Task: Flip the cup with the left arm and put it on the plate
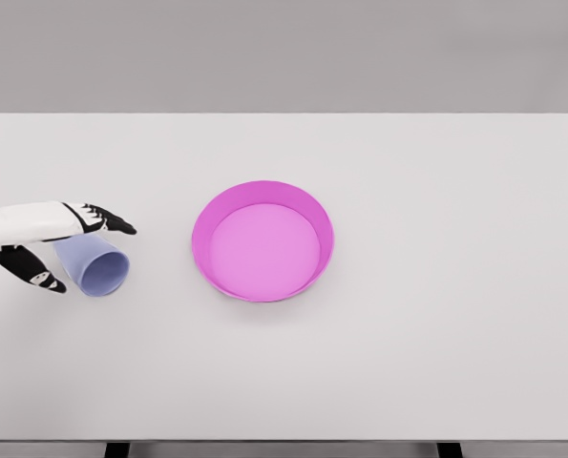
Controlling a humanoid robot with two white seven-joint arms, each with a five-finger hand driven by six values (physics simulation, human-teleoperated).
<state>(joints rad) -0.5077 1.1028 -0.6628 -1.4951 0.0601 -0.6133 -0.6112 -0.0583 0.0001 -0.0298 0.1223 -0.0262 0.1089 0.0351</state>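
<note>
A pale blue cup (pixel 94 265) lies on its side on the white table, its open mouth facing right and toward me. My left hand (pixel 69 250) comes in from the left edge and brackets the cup: the fingers (pixel 107 221) reach over its top, and the thumb (pixel 33 272) sits at its near left side. The fingers look extended and I see no firm closure around the cup. A magenta plate (pixel 312 212) with a raised rim sits at the table's middle, well to the right of the cup. The right arm does not show.
The white table (pixel 436 334) spans the whole view, its front edge near the bottom of the picture. Nothing else stands on it.
</note>
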